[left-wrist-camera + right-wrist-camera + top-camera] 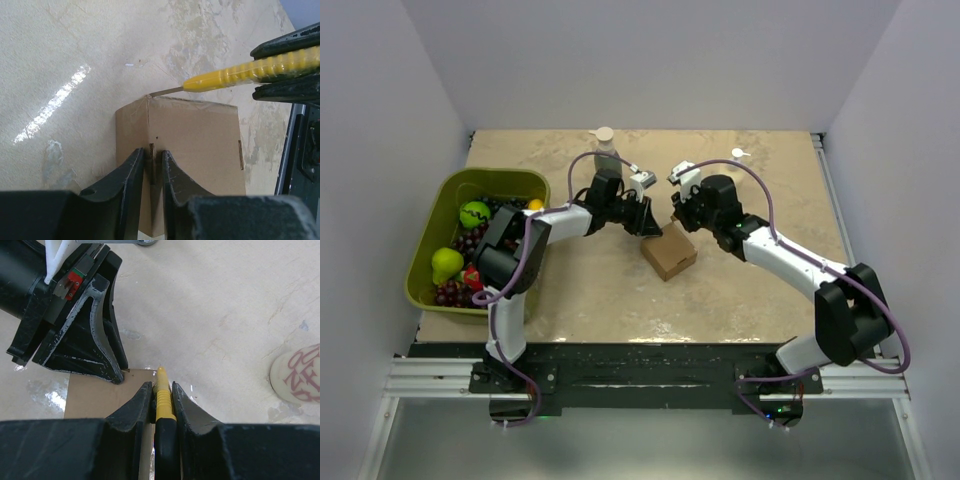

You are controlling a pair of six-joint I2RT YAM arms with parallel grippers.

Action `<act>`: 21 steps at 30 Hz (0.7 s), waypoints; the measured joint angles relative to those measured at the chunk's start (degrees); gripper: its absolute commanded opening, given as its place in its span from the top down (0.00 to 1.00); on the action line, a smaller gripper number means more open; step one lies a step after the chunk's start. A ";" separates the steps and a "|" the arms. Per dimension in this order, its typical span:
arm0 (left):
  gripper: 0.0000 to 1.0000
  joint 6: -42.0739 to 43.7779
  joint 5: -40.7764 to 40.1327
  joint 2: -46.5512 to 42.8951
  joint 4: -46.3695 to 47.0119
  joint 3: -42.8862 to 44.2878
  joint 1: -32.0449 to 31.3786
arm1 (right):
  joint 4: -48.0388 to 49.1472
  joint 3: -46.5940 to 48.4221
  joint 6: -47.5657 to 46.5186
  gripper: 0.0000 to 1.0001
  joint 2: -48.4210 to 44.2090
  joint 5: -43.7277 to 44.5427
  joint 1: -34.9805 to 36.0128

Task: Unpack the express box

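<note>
Here my left gripper [152, 152] pinched the express box [195, 140], lying cornerwise; my right gripper [161, 386] clamped a yellow-handled blade [235, 76].

Beige table [750, 290] carries the express box [669, 252], green bin [490, 176] and bottle [606, 152].

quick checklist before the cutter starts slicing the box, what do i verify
1. Left gripper holding the express box: ok, shut on a thin cardboard edge.
2. Right gripper holding the yellow-handled cutter: ok, handle clamped between its fingers.
3. Blade at the box: ok, tip at a top corner; whether it has pierced, cannot tell.
4. Blade apart from the left gripper: ok, a gap shows between them in both wrist views.
5. Box flat on the table: ok in the top view.
6. Flaps opened: not ok, box looks closed.
</note>
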 measured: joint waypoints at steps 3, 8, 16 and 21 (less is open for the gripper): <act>1.00 -0.13 0.26 0.31 0.37 0.13 0.02 | -0.31 0.00 0.00 1.00 -0.13 0.24 0.04; 1.00 -1.09 0.57 0.79 1.01 0.39 0.02 | -1.55 -0.02 0.04 1.00 -0.79 1.36 0.26; 1.00 -1.90 0.52 1.14 1.20 0.76 0.02 | -4.04 -0.02 0.09 1.00 -1.95 2.10 0.68; 1.00 -2.60 0.52 1.38 1.31 0.94 0.02 | -5.42 -0.15 0.09 1.00 -2.71 2.78 0.85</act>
